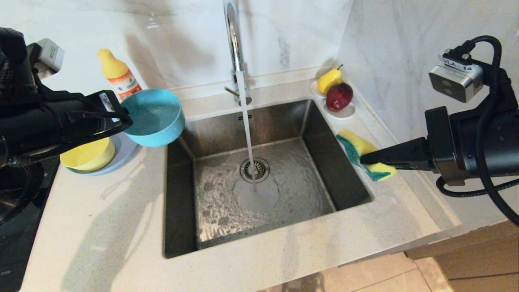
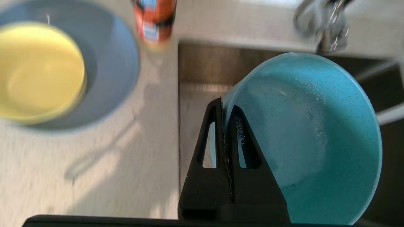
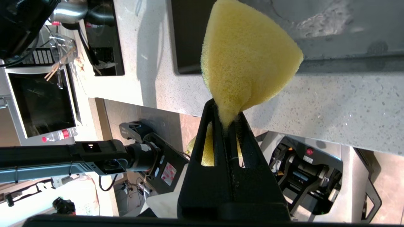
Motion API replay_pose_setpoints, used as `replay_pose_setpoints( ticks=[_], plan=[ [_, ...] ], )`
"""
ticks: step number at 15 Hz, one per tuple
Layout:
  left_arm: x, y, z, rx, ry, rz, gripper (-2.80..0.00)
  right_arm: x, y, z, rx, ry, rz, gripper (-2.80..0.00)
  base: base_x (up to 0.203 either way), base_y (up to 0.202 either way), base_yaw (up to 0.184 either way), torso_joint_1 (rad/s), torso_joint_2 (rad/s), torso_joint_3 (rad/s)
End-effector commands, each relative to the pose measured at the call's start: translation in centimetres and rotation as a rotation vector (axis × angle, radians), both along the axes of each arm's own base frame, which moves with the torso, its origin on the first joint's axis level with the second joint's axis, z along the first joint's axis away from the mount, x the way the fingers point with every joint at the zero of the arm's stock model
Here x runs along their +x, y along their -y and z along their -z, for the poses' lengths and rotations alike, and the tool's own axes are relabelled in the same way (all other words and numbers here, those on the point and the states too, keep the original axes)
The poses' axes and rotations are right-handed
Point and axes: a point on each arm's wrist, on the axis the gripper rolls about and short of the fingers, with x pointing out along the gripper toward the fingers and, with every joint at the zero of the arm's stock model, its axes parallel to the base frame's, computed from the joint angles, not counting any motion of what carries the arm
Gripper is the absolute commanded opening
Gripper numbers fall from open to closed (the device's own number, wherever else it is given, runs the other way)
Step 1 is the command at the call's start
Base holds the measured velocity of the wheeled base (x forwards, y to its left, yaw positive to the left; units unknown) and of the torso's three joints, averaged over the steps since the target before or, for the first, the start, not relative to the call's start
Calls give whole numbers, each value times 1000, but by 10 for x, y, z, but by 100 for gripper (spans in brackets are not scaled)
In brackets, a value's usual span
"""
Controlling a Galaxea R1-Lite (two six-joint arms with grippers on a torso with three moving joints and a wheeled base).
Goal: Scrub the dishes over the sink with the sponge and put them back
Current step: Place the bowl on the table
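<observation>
Right wrist camera [image 1: 456, 77] tag reads "VLA 14"

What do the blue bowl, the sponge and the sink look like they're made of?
The blue bowl, pinched at its rim by the left gripper, looks like speckled matte plastic or glazed ceramic; hard to say which. The sponge, squeezed in the right gripper, is porous yellow foam with a green scouring layer. The sink looks like brushed stainless steel, dull grey and reflective.

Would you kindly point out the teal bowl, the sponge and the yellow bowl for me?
teal bowl [image 1: 156, 115]: head view, on its inner wall.
sponge [image 1: 359, 147]: head view, on its yellow face near the green edge.
yellow bowl [image 1: 87, 155]: head view, on its outer side.
</observation>
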Motion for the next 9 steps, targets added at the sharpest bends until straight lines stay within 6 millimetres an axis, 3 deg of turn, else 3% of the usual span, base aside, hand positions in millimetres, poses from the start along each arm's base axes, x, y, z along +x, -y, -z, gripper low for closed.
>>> replay_pose_setpoints(
  ticks=[1,4,9],
  plan=[
    [-6,-3,-6,-8,8,-10,-280,-1,1,1,0,-6,-1,-280,0,0,0,0,0,0],
    [-20,-32,-17,-17,-17,-138,-280,-1,0,8,-14,-28,1,-280,0,0,0,0,0,0],
    [-23,-75,-9,-42,-81,-330,-280,0,0,9,-15,-32,2,-280,0,0,0,0,0,0]
  ],
)
